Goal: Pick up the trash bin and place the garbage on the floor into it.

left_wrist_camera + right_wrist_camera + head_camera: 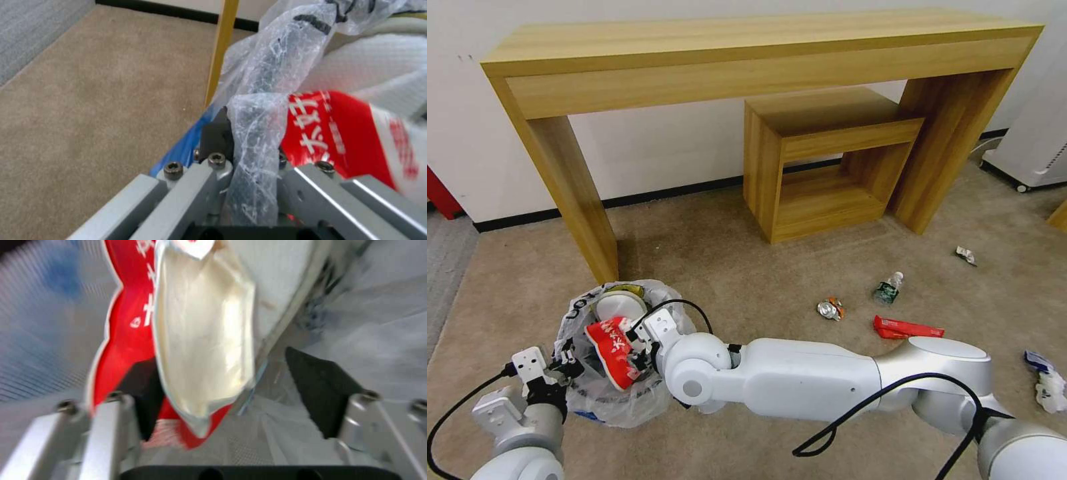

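The trash bin (594,393), lined with a crinkled white bag (267,66), hangs just above the floor (747,267) at the lower left. My left gripper (566,361) (251,133) is shut on its bagged rim. My right gripper (640,343) (218,356) is over the bin's mouth with its fingers (320,390) open. A red-and-white wrapper (614,350) (200,340) (338,133) lies loosely against one pad. A white slipper (617,308) is inside the bin. Garbage on the carpet: a crushed can (830,309), a small bottle (887,289), a red carton (907,328), a wrapper (966,254) and white-blue packets (1047,380).
A long wooden console table (747,47) stands against the wall, its left leg (584,213) close behind the bin. A smaller wooden shelf unit (820,167) sits under it. A white appliance (1034,153) is at the far right. Grey ribbed carpet (444,267) borders the left side.
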Tool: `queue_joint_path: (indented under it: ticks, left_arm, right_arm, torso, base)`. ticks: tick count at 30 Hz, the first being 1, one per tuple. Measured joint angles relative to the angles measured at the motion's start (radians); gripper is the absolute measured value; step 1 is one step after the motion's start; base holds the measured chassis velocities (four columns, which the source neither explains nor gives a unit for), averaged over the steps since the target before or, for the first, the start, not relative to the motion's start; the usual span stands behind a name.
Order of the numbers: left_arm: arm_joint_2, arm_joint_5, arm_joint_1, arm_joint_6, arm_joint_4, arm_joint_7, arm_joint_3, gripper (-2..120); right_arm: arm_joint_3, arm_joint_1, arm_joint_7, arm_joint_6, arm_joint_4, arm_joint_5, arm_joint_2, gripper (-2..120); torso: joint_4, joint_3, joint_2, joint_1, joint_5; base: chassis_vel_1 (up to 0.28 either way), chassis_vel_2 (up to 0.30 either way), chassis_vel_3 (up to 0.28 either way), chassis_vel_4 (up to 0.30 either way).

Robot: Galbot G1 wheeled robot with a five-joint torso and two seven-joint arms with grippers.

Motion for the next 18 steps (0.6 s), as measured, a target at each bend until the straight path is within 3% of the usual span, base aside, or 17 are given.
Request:
queue_joint_path:
  ticks: [7, 18]
  left_arm:
    - [-0.001, 0.000, -0.007, 0.000, 0.012, 0.000, 0.002, 1]
    - [-0.004, -0.001, -0.006, -0.003, 0.005, 0.000, 0.003, 1]
  right_arm:
    - [0.018, 0.009, -0.003, -0.004, 0.041, -0.001, -0.013, 97]
    - [-0.003, 0.000, 0.039, -0.080, 0.040, -0.013, -0.026, 100]
  torso:
    - [0.0000, 0.000, 0.000, 0.000, 0.0000]
    - [0.0000, 0.000, 0.000, 0.000, 0.0000]
  base:
    - [0.000, 0.000, 0.000, 0.000]
    - [0.000, 0.000, 0.000, 0.000]
